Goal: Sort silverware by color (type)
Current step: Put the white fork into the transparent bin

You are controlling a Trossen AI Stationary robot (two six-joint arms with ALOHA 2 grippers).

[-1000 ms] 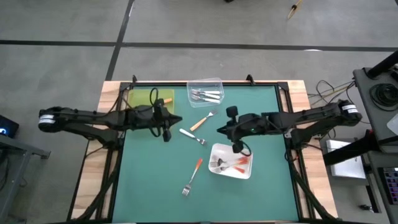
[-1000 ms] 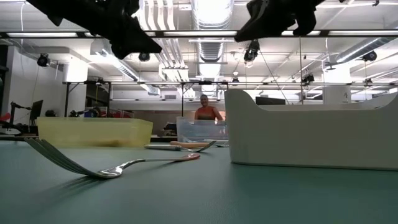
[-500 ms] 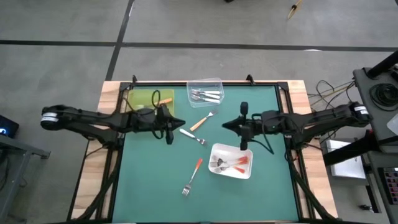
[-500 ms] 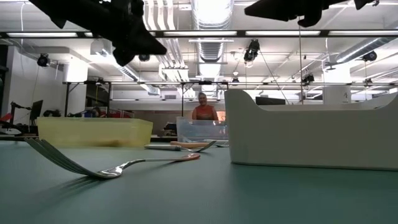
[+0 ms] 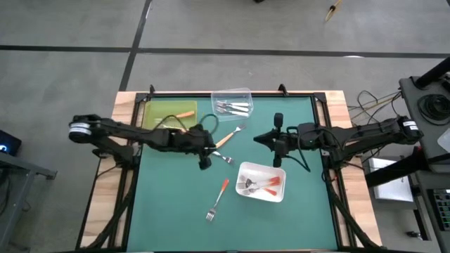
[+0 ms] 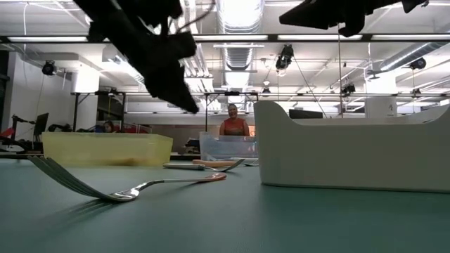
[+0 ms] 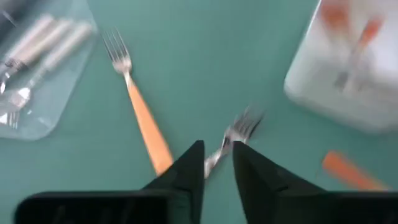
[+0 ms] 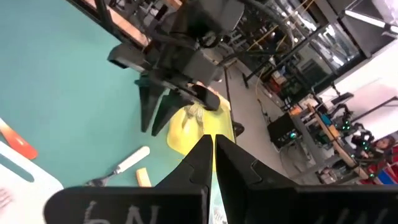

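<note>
Your table [image 5: 169,211] carried three trays, and the sort looked well over half done. The yellow tray [image 5: 156,110] held two tan-handled forks, the clear tray [image 5: 244,93] held several white-handled forks, and the white tray [image 5: 247,192] held a few red-orange ones.

Three forks were left loose on the green surface: the tan-handled fork [image 5: 226,137] below the clear tray, the white-handled fork [image 5: 218,154] just beside it, and the red-orange fork [image 5: 217,199] nearer the front edge, left of the white tray.

Your left end effector [image 5: 204,159] hung over the white-handled fork's handle end, fingers slightly parted and gripping nothing; I judged that fork your next pick. Your right end effector [image 5: 276,161] waited above the table just behind the white tray, fingers nearly closed and empty.
</note>
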